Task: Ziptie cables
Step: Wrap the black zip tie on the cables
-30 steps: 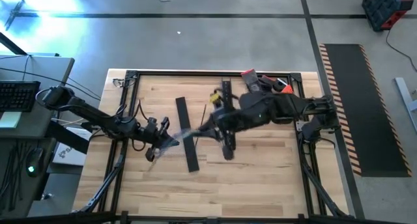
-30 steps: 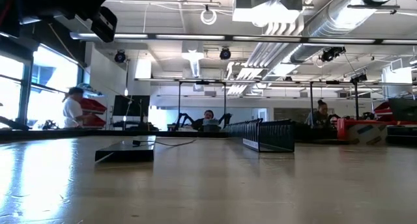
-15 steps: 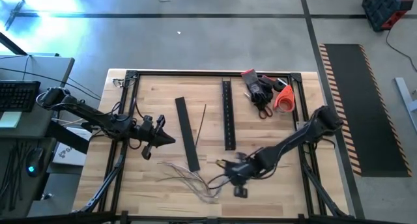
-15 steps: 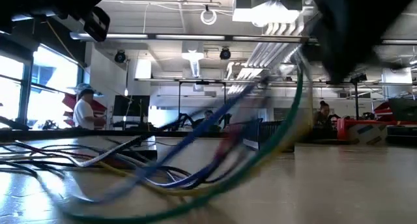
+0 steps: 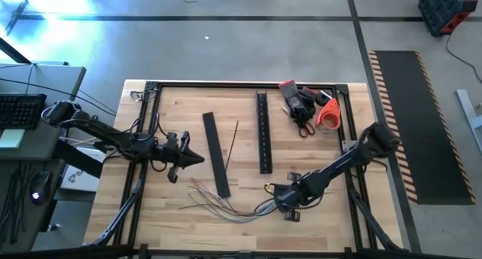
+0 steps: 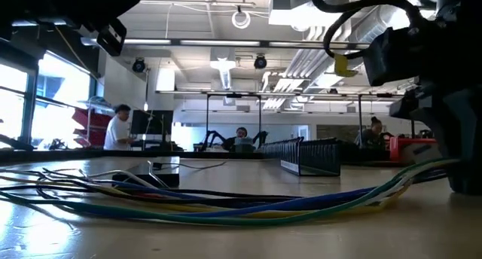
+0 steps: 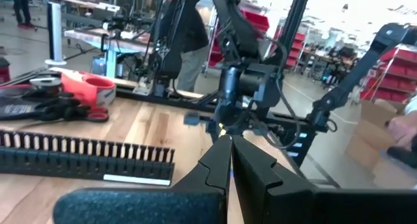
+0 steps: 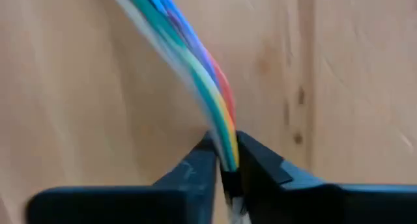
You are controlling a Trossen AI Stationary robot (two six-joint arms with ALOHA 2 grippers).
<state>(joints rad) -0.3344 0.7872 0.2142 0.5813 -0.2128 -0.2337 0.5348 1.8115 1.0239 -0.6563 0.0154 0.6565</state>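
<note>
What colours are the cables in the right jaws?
Blue, green, yellow and red cables, clearest in the right wrist view.

- The right gripper point(image 5: 280, 201) has swung from high over the table's middle down to just above the wood, right of centre.
- The cables point(image 5: 226, 205), earlier bunched between the grippers, now fan out leftward on the wood.
</note>
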